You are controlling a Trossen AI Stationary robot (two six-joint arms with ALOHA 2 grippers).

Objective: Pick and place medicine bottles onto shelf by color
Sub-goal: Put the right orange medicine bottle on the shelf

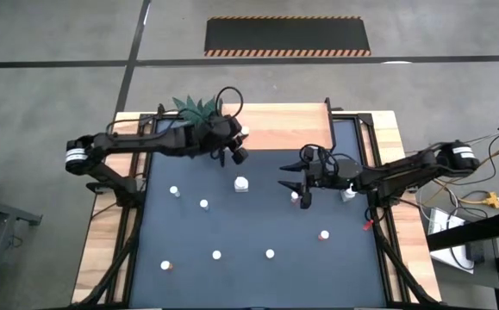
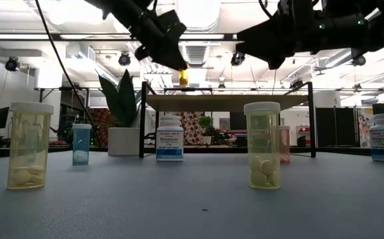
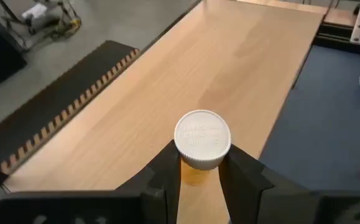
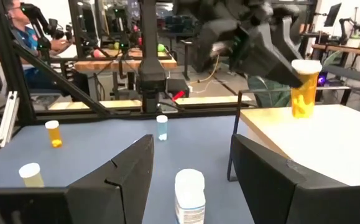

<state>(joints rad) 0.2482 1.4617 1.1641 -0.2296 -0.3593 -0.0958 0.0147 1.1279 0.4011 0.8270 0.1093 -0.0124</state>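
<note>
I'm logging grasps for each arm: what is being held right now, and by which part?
The left gripper holds an orange bottle by its body just under the white cap. The right gripper holds nothing.

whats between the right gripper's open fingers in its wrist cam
A white-capped white medicine bottle stands on the tabletop between the right gripper's open fingers, not yet gripped. The right wrist view shows it.

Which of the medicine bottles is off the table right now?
Only the orange bottle with a white cap, gripped by the left end effector above the wooden shelf. The other bottles stand on the blue tabletop.
</note>
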